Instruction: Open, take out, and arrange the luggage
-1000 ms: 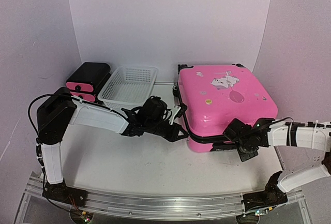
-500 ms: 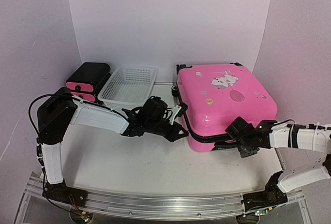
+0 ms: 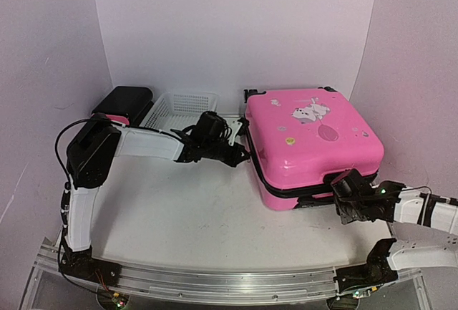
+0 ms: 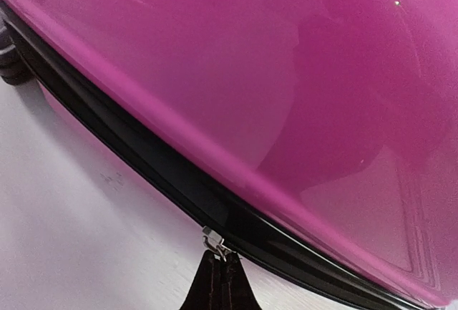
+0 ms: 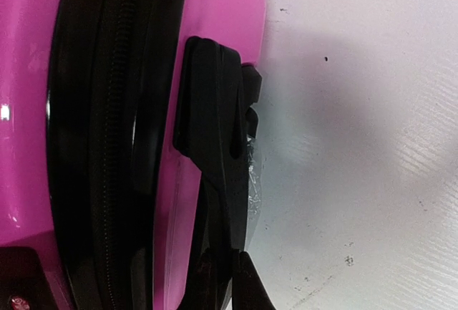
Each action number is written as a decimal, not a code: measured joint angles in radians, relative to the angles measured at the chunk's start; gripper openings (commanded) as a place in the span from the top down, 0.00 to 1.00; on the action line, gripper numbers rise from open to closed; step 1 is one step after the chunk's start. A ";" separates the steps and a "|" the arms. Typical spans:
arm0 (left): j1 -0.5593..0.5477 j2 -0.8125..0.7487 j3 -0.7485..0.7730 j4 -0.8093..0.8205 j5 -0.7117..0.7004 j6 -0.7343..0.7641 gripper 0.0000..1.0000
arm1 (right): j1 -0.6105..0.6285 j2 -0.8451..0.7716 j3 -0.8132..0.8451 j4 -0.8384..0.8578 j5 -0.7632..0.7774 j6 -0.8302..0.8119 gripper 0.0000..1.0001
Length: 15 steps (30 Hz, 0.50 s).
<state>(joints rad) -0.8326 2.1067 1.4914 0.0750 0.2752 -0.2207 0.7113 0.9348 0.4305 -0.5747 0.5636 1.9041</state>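
Note:
The luggage (image 3: 308, 138) is a glossy pink hard-shell case with stickers, lying flat at the right of the table with its lid down. My left gripper (image 3: 238, 154) reaches to its left side, near the back corner. In the left wrist view that gripper (image 4: 220, 261) is shut on the small metal zipper pull (image 4: 213, 241) on the black zipper band (image 4: 143, 160). My right gripper (image 3: 339, 185) sits at the case's near right edge. In the right wrist view it (image 5: 230, 281) is shut on a black plastic fitting (image 5: 211, 109) on the pink shell (image 5: 28, 74).
A white mesh basket (image 3: 182, 106) and a small black drawer unit (image 3: 125, 102) stand at the back left, just behind my left arm. A black wheel (image 4: 11, 66) sits at the case's back left corner. White walls close in the back and both sides.
My left gripper has slid toward the back along the case's left side, still holding the zipper pull. My right gripper has closed on the black fitting.

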 measured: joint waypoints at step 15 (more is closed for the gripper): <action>0.163 0.341 0.520 -0.080 -0.019 0.140 1.00 | -0.011 -0.115 0.000 -0.159 0.013 -0.144 1.00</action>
<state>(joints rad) -0.6701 2.4481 2.0109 -0.0048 0.2558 -0.0807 0.7006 0.8196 0.4305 -0.7334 0.5770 1.7603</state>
